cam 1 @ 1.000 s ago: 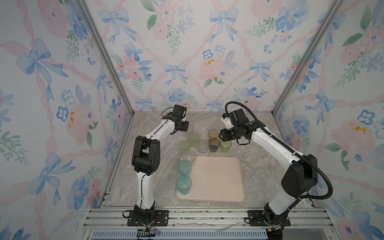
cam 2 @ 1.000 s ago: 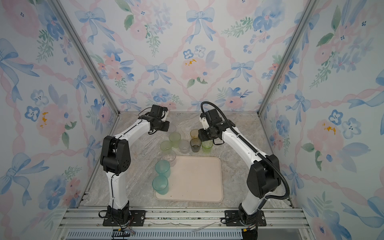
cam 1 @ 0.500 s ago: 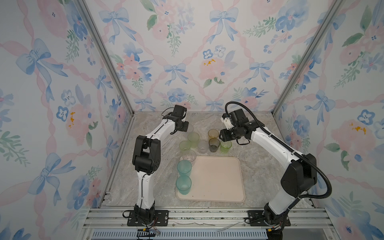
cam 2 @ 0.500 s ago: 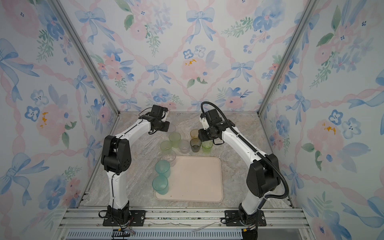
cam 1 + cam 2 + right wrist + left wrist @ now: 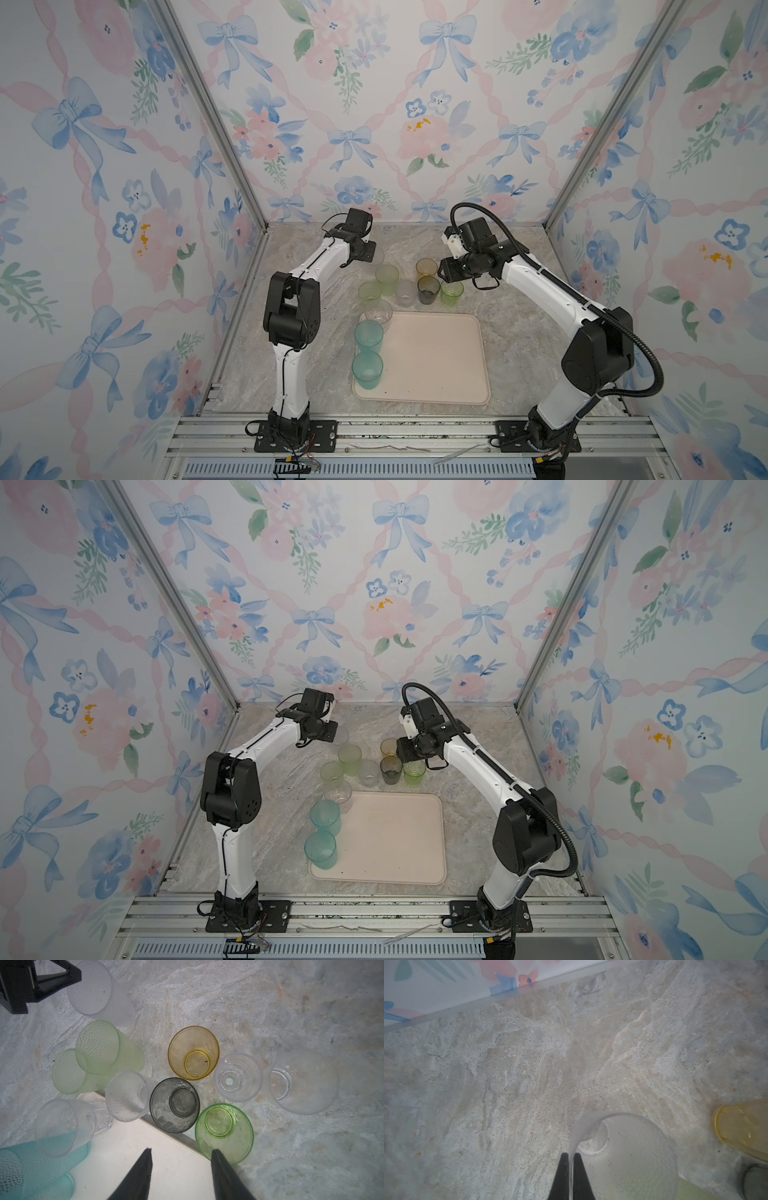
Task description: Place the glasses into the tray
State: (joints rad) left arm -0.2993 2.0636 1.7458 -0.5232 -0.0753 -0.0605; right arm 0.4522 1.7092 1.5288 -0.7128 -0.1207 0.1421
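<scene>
My left jaws are clenched on the rim of a frosted clear tumbler, one black fingertip outside its dimpled wall and the other inside. It is the far-left one of the group, near the far wall. I cannot tell whether its base is off the tabletop. My right jaws are released and spread wide above the far edge of the tray, with one fingertip over the rim of the bright green tumbler.

The glasses are small, translucent and mouth-up. The far teal tumbler and the near teal tumbler, taller and frosted, stand inside the tray against its left rim. A clear tumbler sits at the tray's far left corner, though I cannot tell whether it is inside the rim. Just beyond the far rim, crowded together, stand two pale green tumblers, a smoky grey tumbler and an amber tumbler. Two more clear tumblers are to the right of the amber one, under my right arm.

The tray is flat, beige-pink and low-rimmed, and it lies bare to the right of the teal pair. The tabletop on the right of the tray is open too.
</scene>
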